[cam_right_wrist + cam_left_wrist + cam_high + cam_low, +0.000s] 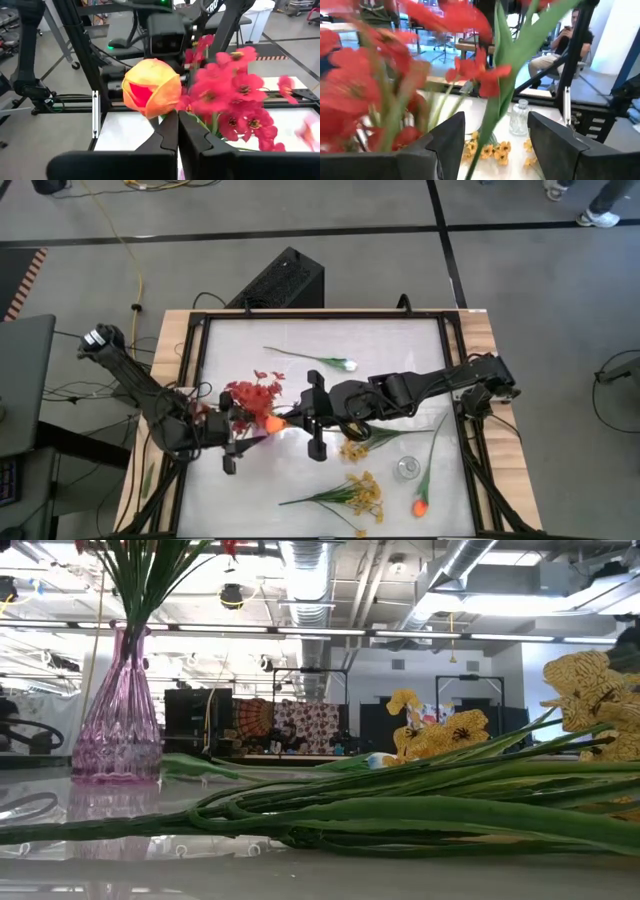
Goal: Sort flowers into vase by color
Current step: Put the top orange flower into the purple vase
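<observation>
My right gripper (177, 131) reaches in from the table's right and is shut just under the bloom of an orange tulip (272, 422). The tulip is in the air beside red flowers (255, 395), which stand in a pink glass vase (118, 730). My left gripper (495, 142) faces it from the left, open. A green stem (490, 112) rises between its fingers. On the table lie a white-bud flower (322, 361), yellow sprays (352, 495) and a second orange tulip (420, 506). My right gripper pinches the tulip's stem right below the bloom (161, 114) between its two fingertips. It comes nearly level from the table's right. The bloom sits just past the fingertips, lifted clear of the table. My left gripper's open fingers flank the green stem; whether they touch it cannot be told.
A small clear glass jar (406, 468) stands right of centre, beside a small yellow sprig (355, 448). Long green stems (400, 815) lie across the near part of the table. A black frame (200, 360) runs round the white surface. A seated person (560, 45) shows beyond the table.
</observation>
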Robot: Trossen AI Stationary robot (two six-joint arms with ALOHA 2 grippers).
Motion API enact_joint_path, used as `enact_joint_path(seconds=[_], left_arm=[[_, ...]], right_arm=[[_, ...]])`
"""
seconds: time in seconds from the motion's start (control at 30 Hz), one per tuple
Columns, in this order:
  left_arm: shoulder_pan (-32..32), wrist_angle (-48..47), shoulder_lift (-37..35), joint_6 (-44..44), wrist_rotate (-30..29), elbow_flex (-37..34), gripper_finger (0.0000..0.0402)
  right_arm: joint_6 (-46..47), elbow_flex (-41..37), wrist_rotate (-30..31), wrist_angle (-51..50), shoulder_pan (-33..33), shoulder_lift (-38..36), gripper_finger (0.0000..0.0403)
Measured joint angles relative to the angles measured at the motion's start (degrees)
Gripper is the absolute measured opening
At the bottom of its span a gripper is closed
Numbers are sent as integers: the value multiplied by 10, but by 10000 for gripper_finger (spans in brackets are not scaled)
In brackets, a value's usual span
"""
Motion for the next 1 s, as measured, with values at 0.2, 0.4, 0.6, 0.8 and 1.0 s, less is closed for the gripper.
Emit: enact_joint_path(seconds=[0.2,0.4,0.6,0.8,1.0], left_arm=[[0,-17,-38,0,28,7,205],[0,-20,-48,-4,92,7,206],[0,-64,-46,-27,100,7,206],[0,-89,-46,-19,63,7,147],[0,-89,-46,-14,67,7,62]], right_arm=[[10,0,0,0,-3,0,20],[24,0,0,0,-3,-1,38],[24,0,0,-1,-3,-1,30],[28,0,0,-3,-3,-1,29],[39,1,0,-39,-6,-1,29]])
